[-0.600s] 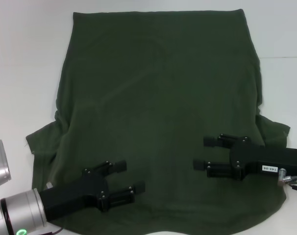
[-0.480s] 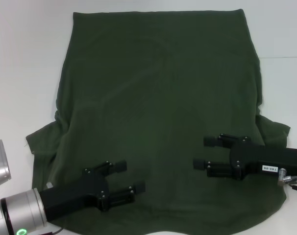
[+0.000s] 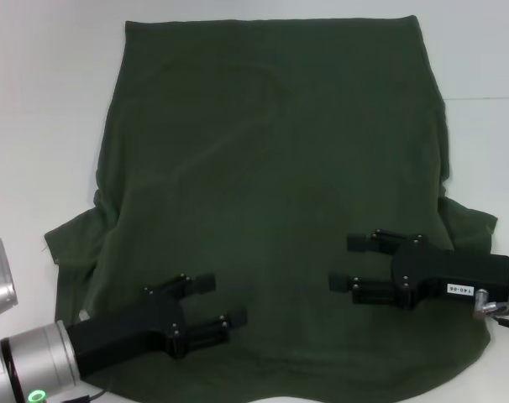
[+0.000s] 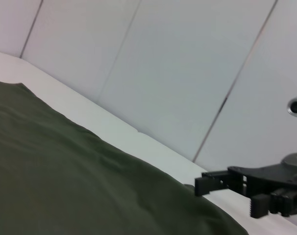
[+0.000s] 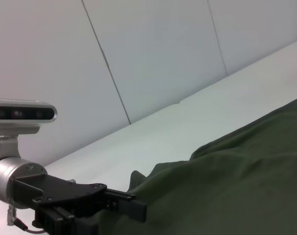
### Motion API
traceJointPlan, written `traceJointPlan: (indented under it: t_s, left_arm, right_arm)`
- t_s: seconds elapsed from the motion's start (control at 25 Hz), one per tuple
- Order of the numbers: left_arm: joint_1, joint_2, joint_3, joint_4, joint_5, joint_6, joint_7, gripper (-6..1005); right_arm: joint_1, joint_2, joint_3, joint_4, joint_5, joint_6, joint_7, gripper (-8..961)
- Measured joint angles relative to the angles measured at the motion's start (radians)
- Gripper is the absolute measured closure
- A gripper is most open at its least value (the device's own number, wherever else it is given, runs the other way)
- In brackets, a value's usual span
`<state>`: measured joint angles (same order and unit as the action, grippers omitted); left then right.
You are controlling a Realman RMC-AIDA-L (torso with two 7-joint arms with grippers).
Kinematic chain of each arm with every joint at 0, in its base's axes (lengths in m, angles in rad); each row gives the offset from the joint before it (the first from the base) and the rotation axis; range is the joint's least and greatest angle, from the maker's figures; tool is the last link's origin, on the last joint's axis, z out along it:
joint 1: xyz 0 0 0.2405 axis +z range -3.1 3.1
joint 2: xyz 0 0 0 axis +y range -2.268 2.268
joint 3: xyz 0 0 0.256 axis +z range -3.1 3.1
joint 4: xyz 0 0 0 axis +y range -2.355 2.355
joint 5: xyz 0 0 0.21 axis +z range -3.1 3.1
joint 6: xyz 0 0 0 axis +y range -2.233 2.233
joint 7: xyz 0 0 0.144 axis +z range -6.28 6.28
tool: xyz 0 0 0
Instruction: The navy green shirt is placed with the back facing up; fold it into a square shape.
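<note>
— Shirt first: where does it lie?

— Spread flat on the white table [image 3: 36,101], the navy green shirt [image 3: 271,176] fills most of my head view; its straight hem runs along the far edge, its sleeves stick out low on both sides, and the near edge curves just in front of me; a few soft creases cross the cloth (the fabric is plain, no print).

— And your left gripper?

— My left gripper [image 3: 212,300] hangs over the near left part of the shirt, fingers pointing toward the middle; the two fingers stand well apart, with only cloth showing between them; the right wrist camera sees it too [image 5: 116,203], low over the fabric by the sleeve.

— Your right one?

— My right gripper [image 3: 348,262] sits over the near right part, beside the right sleeve, pointing inward toward the left one; its fingers are likewise spread wide and hold nothing; the left wrist camera shows it [image 4: 222,193] above the shirt's edge; neither one touches the cloth.
</note>
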<state>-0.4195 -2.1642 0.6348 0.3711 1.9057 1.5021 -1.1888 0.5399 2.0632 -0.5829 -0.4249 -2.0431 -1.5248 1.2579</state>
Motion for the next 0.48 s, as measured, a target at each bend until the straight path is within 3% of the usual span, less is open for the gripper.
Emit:
traceJointPlan:
  t_s: [0.32, 0.48]
  left_arm:
    - [0.005, 0.000, -0.068, 0.003, -0.004, -0.007, -0.009, 124]
    - [0.011, 0.002, -0.164, 0.008, -0.004, -0.047, -0.039, 124]
  right_arm:
    - [0.002, 0.008, 0.002, 0.000, 0.004, 0.000, -0.001, 69]
    - [0.001, 0.008, 0.007, 0.000, 0.022, 0.001, -0.001, 69]
